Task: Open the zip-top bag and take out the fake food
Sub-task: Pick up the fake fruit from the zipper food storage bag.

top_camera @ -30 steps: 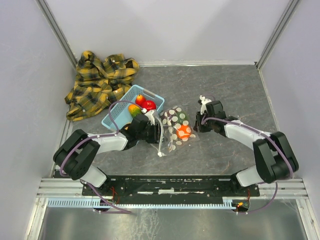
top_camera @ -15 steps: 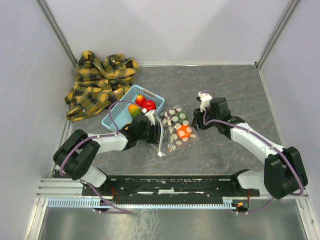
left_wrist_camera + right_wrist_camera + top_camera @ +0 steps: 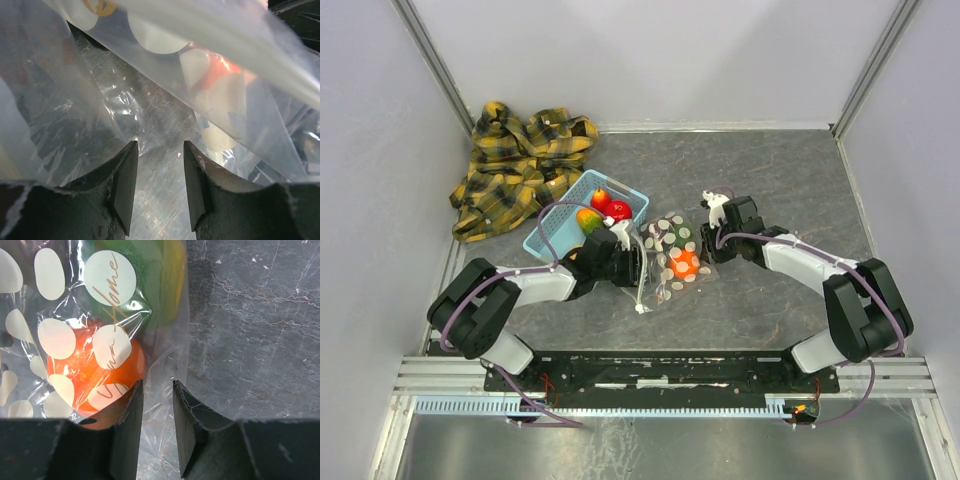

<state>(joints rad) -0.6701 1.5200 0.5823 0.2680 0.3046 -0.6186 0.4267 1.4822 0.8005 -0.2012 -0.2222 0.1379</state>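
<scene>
The zip-top bag (image 3: 667,236), clear with white oval dots, lies on the table between my grippers. An orange fake fruit (image 3: 685,262) is inside it; the right wrist view shows that orange fruit (image 3: 95,370) and a green and yellow one (image 3: 150,285) behind the film. My left gripper (image 3: 640,264) is at the bag's left edge, jaws apart, with clear plastic (image 3: 150,105) around and ahead of it (image 3: 160,145). My right gripper (image 3: 708,246) is at the bag's right edge; its jaws (image 3: 157,382) stand narrowly apart with the bag's clear edge between them.
A light blue slotted basket (image 3: 550,228) behind the left gripper holds two red fruits (image 3: 618,210) and an orange-green one. A yellow plaid shirt (image 3: 520,165) lies crumpled at the back left. White walls enclose the grey table.
My right gripper has moved left and nearer, from beside the bag to its right edge. The left gripper and the bag have stayed still.
</scene>
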